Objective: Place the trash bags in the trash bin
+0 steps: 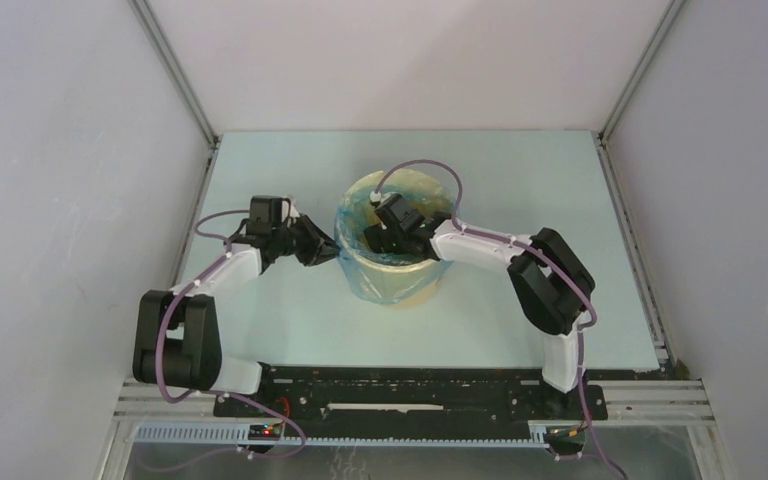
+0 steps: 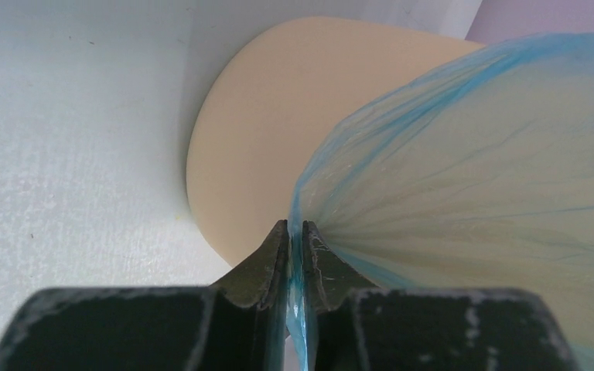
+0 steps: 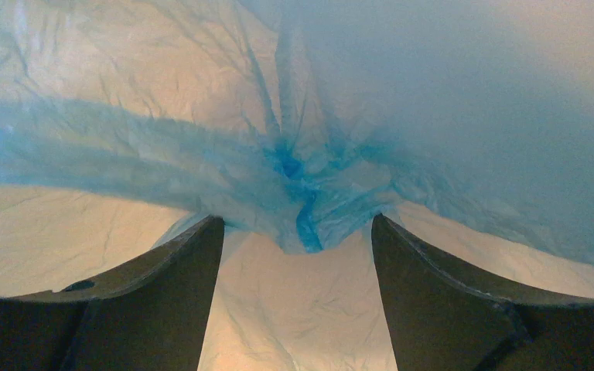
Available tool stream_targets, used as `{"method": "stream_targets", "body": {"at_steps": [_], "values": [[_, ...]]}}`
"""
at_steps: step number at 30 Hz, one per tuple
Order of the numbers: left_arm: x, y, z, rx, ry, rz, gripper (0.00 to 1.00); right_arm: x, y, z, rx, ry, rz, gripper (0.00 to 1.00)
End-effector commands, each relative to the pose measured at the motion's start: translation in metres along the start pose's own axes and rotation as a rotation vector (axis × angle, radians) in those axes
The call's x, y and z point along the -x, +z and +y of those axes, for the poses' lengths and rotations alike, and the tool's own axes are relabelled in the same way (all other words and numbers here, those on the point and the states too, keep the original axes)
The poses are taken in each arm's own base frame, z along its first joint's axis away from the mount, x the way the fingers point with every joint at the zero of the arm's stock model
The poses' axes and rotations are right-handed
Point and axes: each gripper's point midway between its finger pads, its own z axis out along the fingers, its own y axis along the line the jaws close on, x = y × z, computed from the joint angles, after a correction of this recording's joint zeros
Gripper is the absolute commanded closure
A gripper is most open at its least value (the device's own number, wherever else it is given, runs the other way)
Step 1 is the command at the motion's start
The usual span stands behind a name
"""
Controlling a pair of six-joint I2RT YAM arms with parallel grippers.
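The pale tan trash bin (image 1: 415, 293) stands upright mid-table. The light-blue trash bag (image 1: 365, 270) is draped over its left and front rim and hangs down the outside. My left gripper (image 1: 328, 243) is at the bin's left side, shut on the bag's edge; in the left wrist view the blue film (image 2: 464, 178) runs between the closed fingertips (image 2: 278, 247), with the bin wall (image 2: 263, 131) behind. My right gripper (image 1: 378, 240) reaches down inside the bin, open; in the right wrist view the bag's gathered bottom (image 3: 302, 182) sits just beyond its spread fingers (image 3: 178, 270).
The pale green table top (image 1: 260, 330) is walled in by white panels left, right and back. A metal rail (image 1: 410, 400) with both arm bases runs along the near edge.
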Motion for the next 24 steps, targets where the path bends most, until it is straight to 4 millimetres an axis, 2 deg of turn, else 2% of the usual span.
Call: {"method": "stream_targets", "body": {"at_steps": [1,2,7,12,16,21,23,24], "values": [[-0.006,0.001,-0.011,-0.044,0.018,0.030,0.85,0.013,0.009,0.005,0.003,0.001,-0.016,0.21],[-0.005,0.000,-0.012,-0.044,0.023,0.027,0.85,0.018,0.002,0.004,-0.005,0.002,-0.021,0.21],[-0.003,-0.001,-0.011,-0.033,0.046,0.010,0.87,0.054,-0.060,0.008,0.048,0.060,-0.079,0.20],[-0.003,-0.001,-0.009,-0.029,0.057,0.003,0.89,0.074,-0.108,0.016,0.084,0.092,-0.125,0.18],[-0.004,0.001,-0.008,-0.028,0.059,0.015,0.89,0.071,-0.122,0.018,0.101,0.117,-0.119,0.18],[-0.002,0.003,-0.008,-0.030,0.057,0.019,0.90,0.070,-0.121,0.022,0.124,0.115,-0.116,0.21],[-0.002,0.003,-0.009,-0.032,0.057,0.019,0.90,0.080,-0.125,0.027,0.152,0.115,-0.152,0.28],[-0.002,0.003,-0.009,-0.033,0.058,0.017,0.90,0.084,-0.125,0.031,0.170,0.108,-0.168,0.36]]}}
